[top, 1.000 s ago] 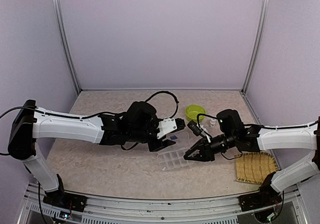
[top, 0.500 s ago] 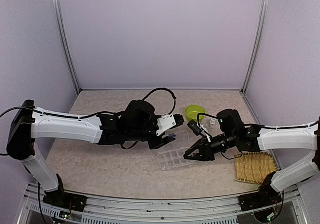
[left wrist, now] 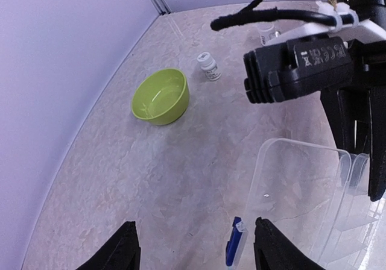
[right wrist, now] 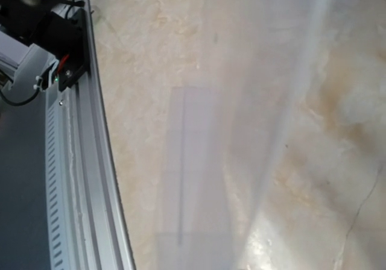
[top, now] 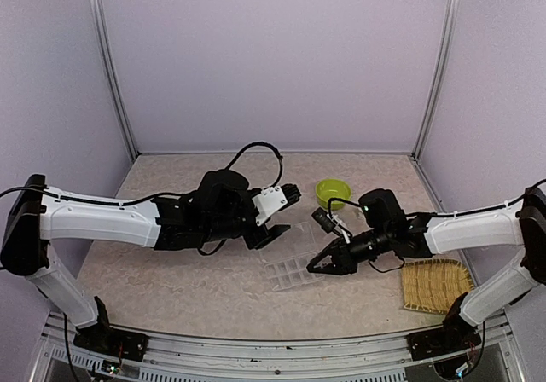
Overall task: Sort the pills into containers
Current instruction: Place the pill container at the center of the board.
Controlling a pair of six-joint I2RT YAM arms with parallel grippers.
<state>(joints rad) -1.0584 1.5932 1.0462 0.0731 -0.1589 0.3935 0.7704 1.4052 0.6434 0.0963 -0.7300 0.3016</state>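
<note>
Lying on the bench [left wrist: 181, 179] just outside the left wall of the clear pill box [left wrist: 307, 204] is a small blue piece [left wrist: 236, 244]. I take it for one of the dark pills, and it is in no compartment.

A second ago the left jaws hung low at that end of the box with something blue at their tips. Since then the left arm [top: 128, 220] has drawn back to the left and the jaws have spread wider. They now stand open on either side of the blue piece, touching nothing. If it is a pill, it was let go short of the box and will probably need picking up again.

The right jaws are pressed together at the box's right end, having edged a little leftward. They look set on its rim, but I cannot tell whether plastic sits between them.

Only the left wrist view shows the blue piece, with the lime-green bowl [left wrist: 161, 95] and a white bottle [left wrist: 208, 66] beyond. The top view gives the layout, with the box mid-bench between the arms and a woven mat [top: 435, 284] to the right, but the pill is too small to see there. The right wrist view shows blurred clear plastic close to the lens.
</note>
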